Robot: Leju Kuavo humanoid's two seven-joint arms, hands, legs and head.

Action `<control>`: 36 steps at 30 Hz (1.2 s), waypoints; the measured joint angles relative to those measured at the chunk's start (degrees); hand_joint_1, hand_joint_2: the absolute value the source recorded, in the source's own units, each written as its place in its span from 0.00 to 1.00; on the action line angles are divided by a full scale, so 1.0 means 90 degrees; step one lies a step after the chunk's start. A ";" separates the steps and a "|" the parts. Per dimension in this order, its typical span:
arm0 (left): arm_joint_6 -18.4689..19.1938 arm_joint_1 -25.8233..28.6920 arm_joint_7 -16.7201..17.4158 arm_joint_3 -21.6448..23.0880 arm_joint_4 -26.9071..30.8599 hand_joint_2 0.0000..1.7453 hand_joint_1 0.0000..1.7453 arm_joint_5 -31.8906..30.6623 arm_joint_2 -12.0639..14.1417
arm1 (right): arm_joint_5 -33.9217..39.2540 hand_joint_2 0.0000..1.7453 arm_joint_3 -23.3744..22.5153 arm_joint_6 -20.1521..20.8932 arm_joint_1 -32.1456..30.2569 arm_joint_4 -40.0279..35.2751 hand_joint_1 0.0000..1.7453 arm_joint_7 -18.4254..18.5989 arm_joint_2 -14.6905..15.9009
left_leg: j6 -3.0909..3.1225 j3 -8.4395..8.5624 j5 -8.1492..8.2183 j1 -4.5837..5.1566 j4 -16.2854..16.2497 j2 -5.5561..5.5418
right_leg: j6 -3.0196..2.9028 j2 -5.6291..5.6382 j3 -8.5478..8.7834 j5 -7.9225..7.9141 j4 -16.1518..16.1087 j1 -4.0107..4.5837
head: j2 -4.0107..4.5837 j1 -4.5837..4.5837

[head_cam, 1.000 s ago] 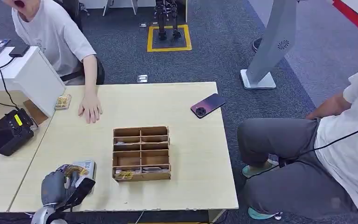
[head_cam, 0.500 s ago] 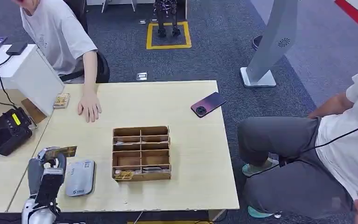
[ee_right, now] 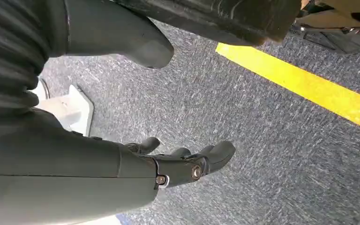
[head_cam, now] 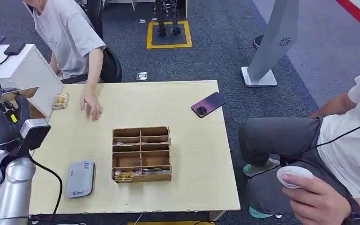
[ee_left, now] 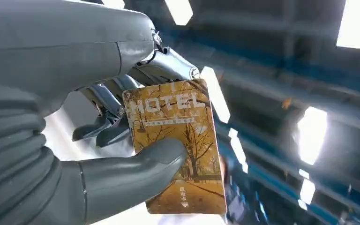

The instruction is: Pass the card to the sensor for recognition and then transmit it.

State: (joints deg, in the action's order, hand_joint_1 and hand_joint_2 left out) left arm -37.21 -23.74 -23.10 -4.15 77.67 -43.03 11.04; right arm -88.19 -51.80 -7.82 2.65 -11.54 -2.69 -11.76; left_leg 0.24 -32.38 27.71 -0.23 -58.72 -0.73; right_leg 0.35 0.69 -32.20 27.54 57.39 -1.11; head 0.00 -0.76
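1. One left hand (head_cam: 0, 117) is raised off the worktop's left edge, thumb and fingers pinching a card (head_cam: 16, 93); the left wrist view shows the thumb (ee_left: 136, 171) pressed on the card's (ee_left: 178, 140) printed face, which reads "MOTEL" over yellow trees, with the fingers behind it.
2. Right hand (ee_right: 168, 164) hangs over grey carpet beside a yellow floor line (ee_right: 304, 89), fingers lightly curled, apart from the thumb, holding nothing.
3. Card sits at the top of the left hand, roughly flat, well above and left of the table (head_cam: 192, 154), not touching it.
4. Grey card reader (head_cam: 80, 178) lies flat near the worktop's front left corner, well apart from the card.
5. Wooden divided box (head_cam: 141, 153) stands mid-worktop, just right of the reader; small items lie in its front compartments, too small to tell.
6. Small stack of yellowish cards (head_cam: 61, 101) lies near the back left corner.
7. A person's hand (head_cam: 90, 105) rests on the worktop just right of that stack.
8. Dark phone (head_cam: 209, 104) lies near the right edge, toward the back.
9. Second person sits right of the table, a hand (head_cam: 316, 199) holding a round white object (head_cam: 294, 176).
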 joint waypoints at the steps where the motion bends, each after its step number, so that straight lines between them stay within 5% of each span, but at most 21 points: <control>1: -0.0136 -0.0160 0.0102 0.0070 -0.0158 1.00 1.00 -0.0528 0.0058 | 0.0000 1.00 0.0049 0.0010 0.0001 0.0000 0.00 -0.0007 0.0000 | 0.0000 0.0000 0.0000 0.0000 0.0000 0.0001 | 0.0000 0.0003 0.0000 0.0000 0.0000 0.0000 | 0.0000 -0.0002; 3: -0.0230 -0.0478 0.0250 0.0099 -0.0551 1.00 1.00 -0.1941 0.0181 | 0.0000 1.00 0.0155 0.0031 0.0007 0.0000 0.00 -0.0022 0.0000 | 0.0000 -0.0001 0.0000 0.0000 0.0000 0.0001 | -0.0001 0.0006 0.0000 -0.0001 0.0001 0.0000 | 0.0000 0.0000; 5: -0.0242 -0.0682 0.0225 0.0102 -0.0845 1.00 1.00 -0.2488 0.0255 | -0.0002 1.00 0.0238 0.0036 0.0011 0.0000 0.00 -0.0024 0.0002 | -0.0001 0.0000 0.0000 0.0000 0.0000 0.0014 | -0.0002 0.0025 -0.0004 -0.0002 0.0002 0.0000 | 0.0000 0.0002; 18: -0.0259 -0.1094 0.0201 0.0102 -0.1568 1.00 1.00 -0.2797 0.0364 | -0.0002 1.00 0.0386 0.0053 0.0010 0.0000 0.00 -0.0029 0.0002 | -0.0002 -0.0006 0.0002 -0.0001 0.0000 0.0024 | -0.0002 0.0035 -0.0013 -0.0003 0.0003 0.0000 | 0.0000 0.0000; 23: -0.0291 -0.1418 0.0643 0.0102 -0.2029 1.00 1.00 -0.3766 0.0303 | 0.0000 1.00 0.0400 0.0046 0.0019 0.0000 0.00 -0.0112 0.0005 | -0.0002 -0.0006 0.0001 -0.0001 0.0000 0.0020 | -0.0001 0.0029 -0.0011 -0.0004 0.0003 0.0000 | 0.0000 0.0000; 26: -0.0104 -0.1534 0.1256 0.0165 -0.2227 1.00 1.00 -0.3801 0.0291 | 0.0158 1.00 0.0508 0.0209 0.0021 -0.0075 0.00 -0.0039 0.0002 | -0.0007 -0.0006 -0.0003 -0.0004 0.0000 0.0048 | -0.0018 0.0051 -0.0020 -0.0022 0.0003 0.0000 | 0.0000 0.0002; 29: -0.0213 -0.1534 0.1239 0.0289 -0.2335 1.00 1.00 -0.3823 0.0332 | 0.0265 1.00 0.0747 0.0090 0.0007 -0.0051 0.00 0.0022 -0.0002 | -0.0007 -0.0006 -0.0003 -0.0005 0.0000 0.0069 | -0.0017 0.0073 -0.0028 -0.0023 0.0003 0.0001 | 0.0000 -0.0002; 30: -0.0220 -0.1530 0.1178 0.0298 -0.2362 1.00 0.00 -0.3843 0.0330 | 0.0267 1.00 0.0786 0.0071 0.0007 -0.0049 0.00 0.0031 -0.0002 | -0.0007 -0.0008 -0.0003 -0.0007 0.0000 0.0069 | -0.0017 0.0073 -0.0030 -0.0023 0.0003 0.0002 | 0.0000 0.0002; 36: -0.0223 -0.1544 0.0905 0.0318 -0.2669 1.00 0.00 -0.3447 0.0281 | 0.0355 1.00 0.1003 -0.0024 0.0004 -0.0019 0.00 0.0019 -0.0002 | -0.0008 -0.0016 -0.0001 -0.0008 0.0000 0.0067 | -0.0017 0.0074 -0.0040 -0.0022 0.0003 0.0003 | 0.0000 0.0000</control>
State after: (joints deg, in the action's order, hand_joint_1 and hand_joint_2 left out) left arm -39.21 -37.64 -14.95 -1.29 53.66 -74.05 13.57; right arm -85.00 -42.77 -8.04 2.69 -11.72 -2.51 -11.78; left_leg 0.16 -32.52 27.70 -0.30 -58.73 -0.12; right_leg 0.19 1.35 -32.55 27.34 57.42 -1.09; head 0.00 -0.76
